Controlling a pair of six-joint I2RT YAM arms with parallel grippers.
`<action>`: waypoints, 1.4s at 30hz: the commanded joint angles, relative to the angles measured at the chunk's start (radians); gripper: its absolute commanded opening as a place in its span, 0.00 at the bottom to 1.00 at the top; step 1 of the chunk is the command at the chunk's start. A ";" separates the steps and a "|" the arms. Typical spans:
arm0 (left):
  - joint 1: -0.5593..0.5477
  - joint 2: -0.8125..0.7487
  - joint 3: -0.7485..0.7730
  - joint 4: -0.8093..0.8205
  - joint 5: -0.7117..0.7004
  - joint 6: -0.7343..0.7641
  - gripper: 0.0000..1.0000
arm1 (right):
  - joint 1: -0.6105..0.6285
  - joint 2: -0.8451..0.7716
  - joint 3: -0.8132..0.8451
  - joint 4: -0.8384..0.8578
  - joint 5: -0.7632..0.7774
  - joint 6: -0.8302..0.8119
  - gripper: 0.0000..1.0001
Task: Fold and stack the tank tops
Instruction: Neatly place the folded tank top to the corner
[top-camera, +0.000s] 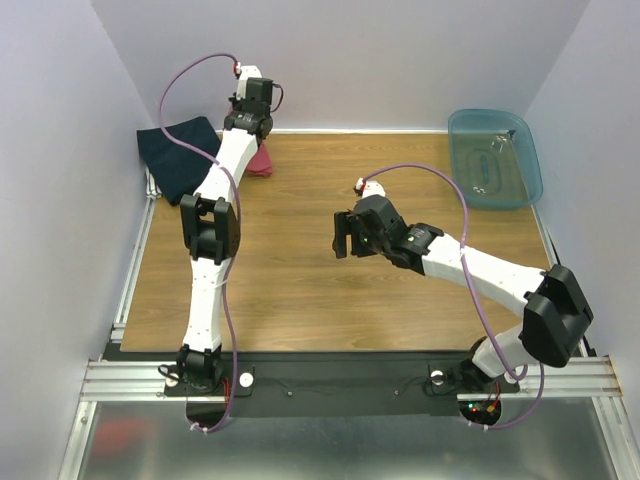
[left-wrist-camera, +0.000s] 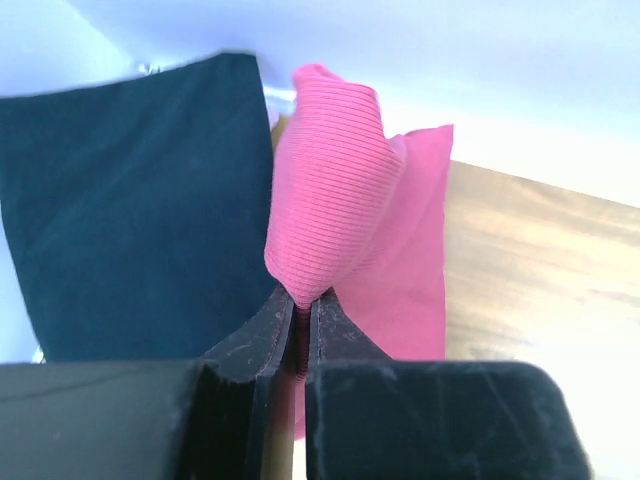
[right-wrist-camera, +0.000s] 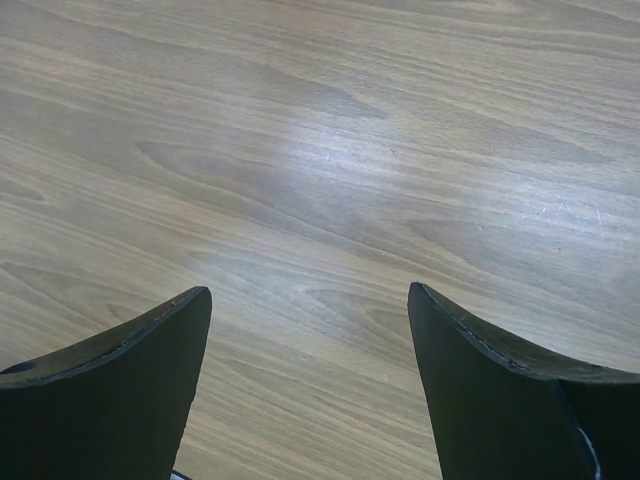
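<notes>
Left pincer (left-wrist-camera: 300, 330) clamped on red tank top (left-wrist-camera: 330, 220), beside navy tank top (left-wrist-camera: 130, 200). I see right pincer (right-wrist-camera: 310, 320) wide open over surface (right-wrist-camera: 350, 150).

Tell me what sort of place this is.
Probably a robot lab work cell, not a home: a wood table on aluminium rails, closed in by plain white panels, with a left arm and a right arm bolted at its near edge.

Bunched red top (left-wrist-camera: 345, 190) lies beside seemingly folded navy top (left-wrist-camera: 140, 200).
</notes>
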 joint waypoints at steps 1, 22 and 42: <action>0.030 -0.058 0.067 0.092 0.025 0.010 0.00 | -0.011 -0.007 0.032 0.015 -0.018 -0.016 0.85; 0.350 -0.138 -0.106 0.189 0.216 -0.137 0.00 | -0.017 0.056 0.057 0.018 -0.069 -0.024 0.84; 0.410 -0.215 -0.277 0.226 0.211 -0.225 0.47 | -0.017 0.056 0.040 0.024 -0.063 -0.018 0.85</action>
